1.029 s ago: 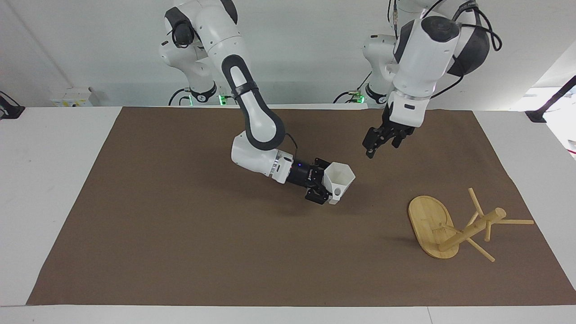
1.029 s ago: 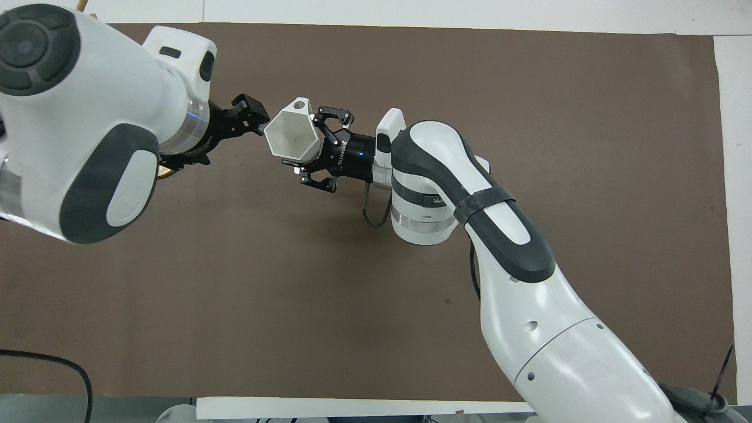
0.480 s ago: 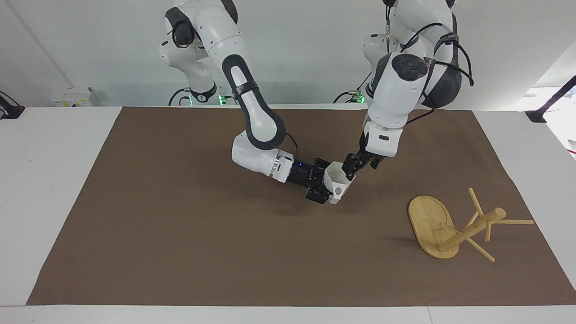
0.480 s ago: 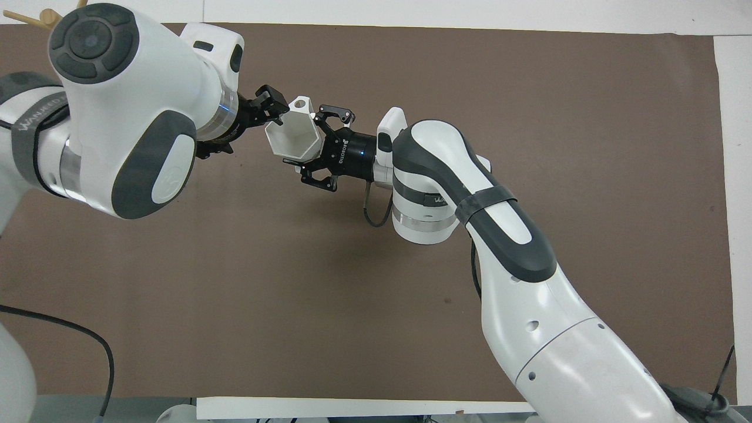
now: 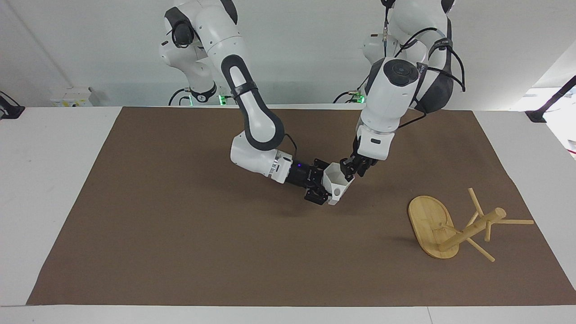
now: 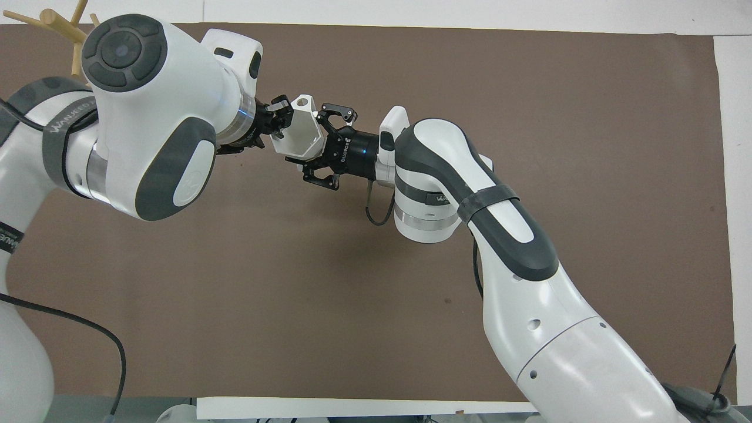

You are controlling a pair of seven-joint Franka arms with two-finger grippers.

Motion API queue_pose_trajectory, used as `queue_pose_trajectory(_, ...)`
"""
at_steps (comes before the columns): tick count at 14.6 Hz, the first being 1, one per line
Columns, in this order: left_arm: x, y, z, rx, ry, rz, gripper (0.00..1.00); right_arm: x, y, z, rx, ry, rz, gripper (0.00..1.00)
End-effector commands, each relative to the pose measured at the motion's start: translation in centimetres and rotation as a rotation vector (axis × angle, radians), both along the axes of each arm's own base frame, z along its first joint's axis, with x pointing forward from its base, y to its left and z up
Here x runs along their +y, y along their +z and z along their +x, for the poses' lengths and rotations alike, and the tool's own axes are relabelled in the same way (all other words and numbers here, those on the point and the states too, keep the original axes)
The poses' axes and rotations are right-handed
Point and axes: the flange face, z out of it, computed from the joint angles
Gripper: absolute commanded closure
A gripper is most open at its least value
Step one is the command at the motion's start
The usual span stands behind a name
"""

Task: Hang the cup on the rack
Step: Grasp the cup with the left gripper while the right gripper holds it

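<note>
cup (image 5: 336, 182) sits clamped in our right gripper (image 5: 325, 185) above the mat's middle in the facing view; our left gripper (image 5: 352, 167) is at its rim, grip unclear, and the rack (image 5: 454, 227) stands upright near the left arm's end

overhead view: same handover; releasing early could drop the cup (image 6: 301, 126)

Mid-table (image 5: 54, 180): my right tool (image 5: 321, 183) holds the cup (image 5: 336, 182) up over the centre, my left tool (image 5: 352, 167) right at its rim. Rack (image 5: 454, 227) stands upright toward the left arm's end, near the table edge farthest from me, well apart from the cup.
</note>
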Motion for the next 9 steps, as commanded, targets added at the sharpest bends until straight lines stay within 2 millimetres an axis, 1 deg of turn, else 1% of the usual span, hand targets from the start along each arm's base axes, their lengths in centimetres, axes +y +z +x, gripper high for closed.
queue_pose_trajectory(1, 0.4, -0.48, 0.16, -0.037, -0.034, -0.006, 1.0, -0.44, 0.38, 0.12, -0.012, -0.011, 0.021, 0.79)
queue_pose_trajectory(3, 0.72, -0.45, 0.35, -0.042, -0.046, -0.012, 1.0, -0.46, 0.2, 0.08, -0.009, -0.012, 0.02, 0.78)
queue_pose_trajectory(4, 0.74, -0.74, 0.28, -0.038, -0.053, -0.01, 1.0, -0.48, 0.19, 0.09, -0.008, -0.014, 0.019, 0.78)
queue_pose_trajectory(7, 0.54, -0.55, 0.3, -0.042, -0.048, -0.027, 1.0, -0.55, 0.31, 0.15, -0.007, -0.015, 0.023, 0.75)
queue_pose_trajectory(8, 0.49, -0.56, 0.39, -0.047, -0.045, -0.032, 1.0, -0.55, 0.31, 0.15, -0.007, -0.015, 0.023, 0.71)
queue_pose_trajectory(9, 0.54, -0.43, 0.5, -0.054, -0.042, -0.035, 1.0, -0.57, 0.3, 0.15, -0.007, -0.016, 0.022, 0.56)
